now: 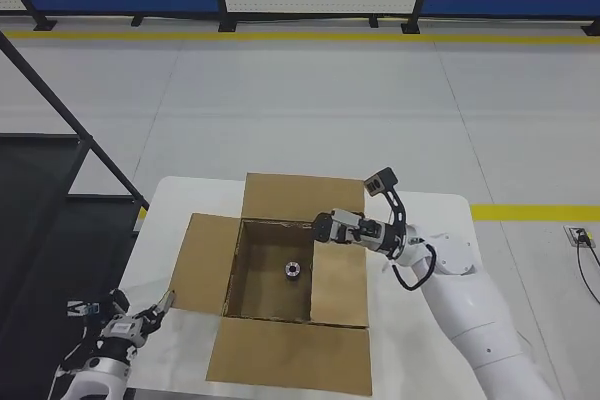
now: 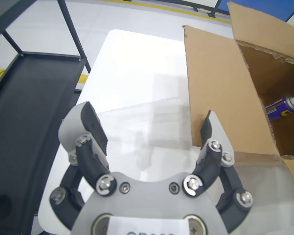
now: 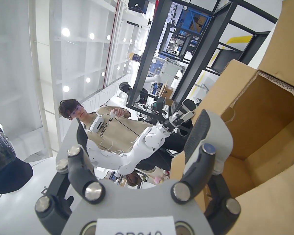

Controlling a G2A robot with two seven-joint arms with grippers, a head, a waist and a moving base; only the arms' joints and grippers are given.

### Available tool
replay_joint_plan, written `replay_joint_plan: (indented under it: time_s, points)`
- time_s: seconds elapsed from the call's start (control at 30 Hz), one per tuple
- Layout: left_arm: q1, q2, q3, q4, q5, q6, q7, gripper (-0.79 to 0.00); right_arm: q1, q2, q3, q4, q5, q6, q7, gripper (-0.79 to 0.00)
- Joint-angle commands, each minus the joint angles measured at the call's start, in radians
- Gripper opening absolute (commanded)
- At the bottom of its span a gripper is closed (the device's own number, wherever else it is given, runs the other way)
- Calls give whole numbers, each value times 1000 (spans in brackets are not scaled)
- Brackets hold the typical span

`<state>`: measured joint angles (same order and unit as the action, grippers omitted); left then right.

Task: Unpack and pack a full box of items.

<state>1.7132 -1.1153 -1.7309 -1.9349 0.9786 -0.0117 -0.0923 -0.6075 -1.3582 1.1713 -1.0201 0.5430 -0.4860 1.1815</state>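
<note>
top view: spray can (image 1: 292, 269) is seen upright inside the open cardboard box (image 1: 205, 265), right gripper (image 1: 323, 227) spread at its rim | left wrist view: left gripper (image 2: 152, 128) spread (empty) over the table (image 2: 137, 74) beside a flap | right wrist view: box wall close; can could be tipped by an off-centre descent.

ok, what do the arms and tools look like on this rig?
The left arm and right arm have glossy white rounded shells; a black cable loops at the right wrist. The left tool and right tool match: silvery base plate and finger shells, black ribbed pads, black linkages with shiny bolts, a white label at the base.
</note>
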Motion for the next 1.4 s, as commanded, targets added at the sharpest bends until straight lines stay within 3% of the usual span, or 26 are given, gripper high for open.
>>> replay_joint_plan:
  time_s: [0.0,0.13,0.3,0.4,0.53,0.67,0.83,1.03,1.17,1.37]
  points:
    - [29,-1,-20,-52,26,15,35,0,-10,5,12,-10,1,-2,3,0]
    - [90,-8,-57,-165,32,38,115,0,-34,16,39,-35,1,-3,9,0]
    - [149,-10,-99,-336,-20,-60,126,0,-73,34,91,-73,6,-15,19,0]
    - [135,-7,-83,-402,-5,-120,78,0,-106,49,137,-103,5,-19,26,0]
    - [50,-3,33,-415,52,-173,-41,0,-169,73,219,-151,7,-23,32,0]
    - [-114,-4,200,-344,30,-195,-225,0,-253,99,319,-198,22,-32,37,0]
    - [-368,-24,405,-161,-79,-144,-409,0,-361,127,443,-232,53,-47,37,0]
    - [-604,-55,566,52,-258,-91,-587,0,-455,149,543,-231,99,-65,43,0]
    - [-705,-75,645,168,-326,-49,-657,0,-482,158,575,-212,118,-74,50,0]
    - [-765,-95,713,262,-418,-31,-713,0,-490,170,599,-182,143,-79,72,0]
